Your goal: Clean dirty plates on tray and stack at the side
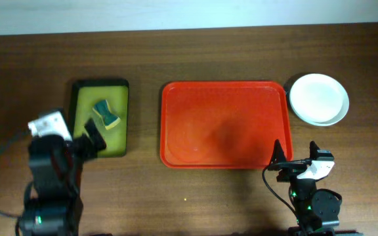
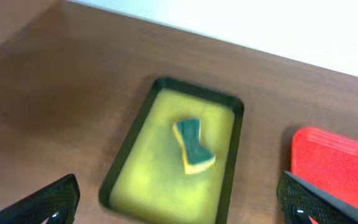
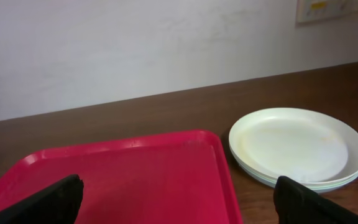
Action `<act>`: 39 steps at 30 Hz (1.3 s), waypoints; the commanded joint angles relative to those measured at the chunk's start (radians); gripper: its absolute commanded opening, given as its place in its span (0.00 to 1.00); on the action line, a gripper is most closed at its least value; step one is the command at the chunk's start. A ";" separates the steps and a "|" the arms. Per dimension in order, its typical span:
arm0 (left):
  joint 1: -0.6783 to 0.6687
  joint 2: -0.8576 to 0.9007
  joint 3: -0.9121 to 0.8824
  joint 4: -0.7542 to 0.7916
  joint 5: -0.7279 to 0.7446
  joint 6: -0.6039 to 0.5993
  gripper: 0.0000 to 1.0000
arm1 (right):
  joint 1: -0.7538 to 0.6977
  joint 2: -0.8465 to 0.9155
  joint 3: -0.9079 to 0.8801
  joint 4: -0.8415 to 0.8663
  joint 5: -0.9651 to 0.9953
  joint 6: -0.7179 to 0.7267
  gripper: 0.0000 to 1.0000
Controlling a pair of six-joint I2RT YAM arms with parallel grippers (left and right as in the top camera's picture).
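The red tray (image 1: pixel 225 124) lies mid-table with nothing on it; it also shows in the right wrist view (image 3: pixel 123 180) and at the right edge of the left wrist view (image 2: pixel 337 165). The plates (image 1: pixel 318 98) sit stacked on the table to the right of the tray, the white one on top; the right wrist view (image 3: pixel 297 146) shows thin pale rims under it. My left gripper (image 1: pixel 89 137) is open and empty by the near end of the yellowish tray. My right gripper (image 1: pixel 294 157) is open and empty at the red tray's near right corner.
A small black-rimmed yellowish tray (image 1: pixel 83 95) stands left of the red tray and holds a green and yellow sponge (image 1: pixel 106 113), also seen in the left wrist view (image 2: pixel 193 145). A pale wall runs behind the table's far edge.
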 commanded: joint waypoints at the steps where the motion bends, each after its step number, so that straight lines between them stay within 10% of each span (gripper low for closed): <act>1: 0.001 -0.212 -0.178 0.013 0.034 0.019 1.00 | -0.007 -0.010 -0.007 -0.004 0.005 -0.011 0.99; 14: 0.001 -0.752 -0.752 0.399 0.128 0.020 0.99 | -0.007 -0.010 -0.007 -0.004 0.005 -0.011 0.99; 22: -0.118 -0.763 -0.830 0.526 0.128 0.253 0.99 | -0.007 -0.010 -0.007 -0.004 0.005 -0.011 0.99; 39: -0.098 -0.763 -0.830 0.536 0.044 0.162 0.99 | -0.007 -0.010 -0.007 -0.004 0.005 -0.011 0.99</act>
